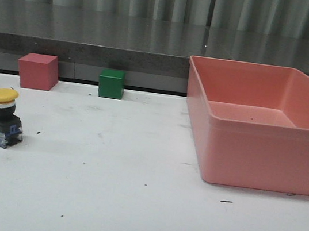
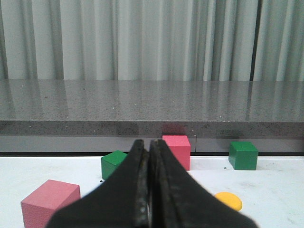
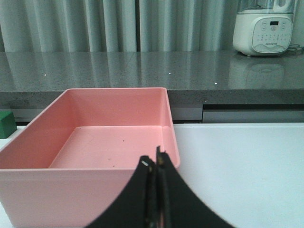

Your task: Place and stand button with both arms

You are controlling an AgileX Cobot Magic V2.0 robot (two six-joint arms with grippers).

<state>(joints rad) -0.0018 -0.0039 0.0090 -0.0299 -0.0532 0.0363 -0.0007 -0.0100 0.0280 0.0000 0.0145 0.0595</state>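
Jaws pressed shut, empty: left gripper (image 2: 149, 190), right gripper (image 3: 156, 194); button (image 1: 5, 116) upright.

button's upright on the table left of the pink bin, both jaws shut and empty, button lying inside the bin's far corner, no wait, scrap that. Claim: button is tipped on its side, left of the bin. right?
Not quite. The front view shows the button standing upright, yellow cap on top, black base on the white table. It is indeed left of the pink bin, well apart from it.
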